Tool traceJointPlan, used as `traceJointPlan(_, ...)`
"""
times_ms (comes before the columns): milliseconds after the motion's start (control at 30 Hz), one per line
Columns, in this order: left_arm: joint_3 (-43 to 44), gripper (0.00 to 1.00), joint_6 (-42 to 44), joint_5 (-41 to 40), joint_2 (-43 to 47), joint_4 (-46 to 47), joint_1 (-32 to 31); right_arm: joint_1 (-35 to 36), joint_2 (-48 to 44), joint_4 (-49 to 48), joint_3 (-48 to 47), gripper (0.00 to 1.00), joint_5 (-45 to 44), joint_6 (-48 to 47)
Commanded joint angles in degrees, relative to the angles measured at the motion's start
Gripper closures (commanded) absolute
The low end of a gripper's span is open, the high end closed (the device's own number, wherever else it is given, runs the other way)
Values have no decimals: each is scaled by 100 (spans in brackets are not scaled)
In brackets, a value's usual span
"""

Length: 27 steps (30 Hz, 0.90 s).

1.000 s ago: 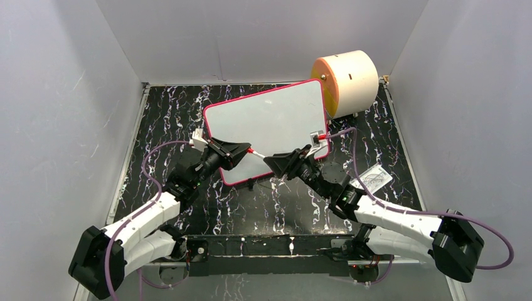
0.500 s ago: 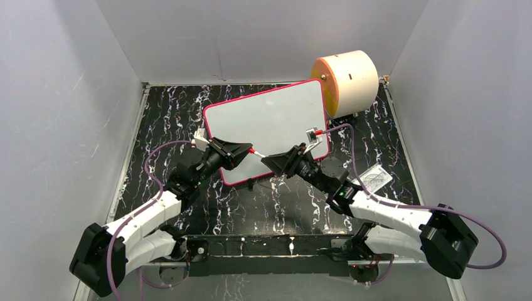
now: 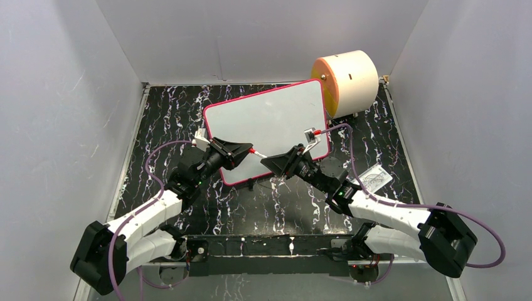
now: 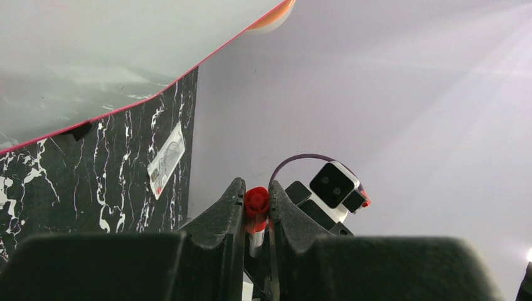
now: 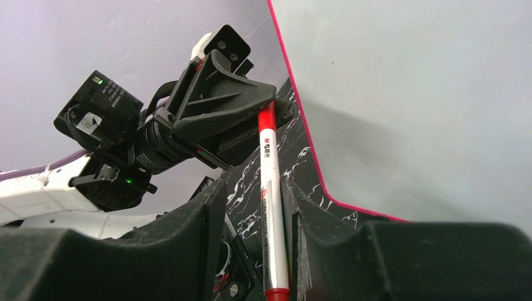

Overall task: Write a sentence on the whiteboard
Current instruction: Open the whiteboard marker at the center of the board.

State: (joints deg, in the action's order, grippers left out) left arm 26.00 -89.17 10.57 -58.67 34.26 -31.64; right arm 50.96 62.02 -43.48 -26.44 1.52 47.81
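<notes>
Clamping the marker (image 5: 271, 188), left fingers (image 4: 223, 219) are closed; right fingers (image 5: 204, 232) straddle it, seemingly part-open.

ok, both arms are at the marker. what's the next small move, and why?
Probably close the right tool onto the marker barrel. The left tool is clamped on the marker's red end. The barrel lies between the right tool's fingers with a gap on one side, so it isn't gripped there yet. The whiteboard shows no writing.
</notes>
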Motion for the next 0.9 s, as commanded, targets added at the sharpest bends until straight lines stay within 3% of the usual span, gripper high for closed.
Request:
traceJointPlan(0,195,100,22,15,34,162,-17,-35,-6,-540,-148,56,-34,32)
traceJointPlan(600,107,100,-118,-44,73,172,-18,-37,162,-714,-79,82,-75,274)
traceJointPlan(767,19,100,-134,-194,205,170,-18,-34,210,-757,-8,100,45,281)
traceJointPlan(867,-55,100,-162,-346,301,169,-18,-41,142,-748,38,100,159,173)
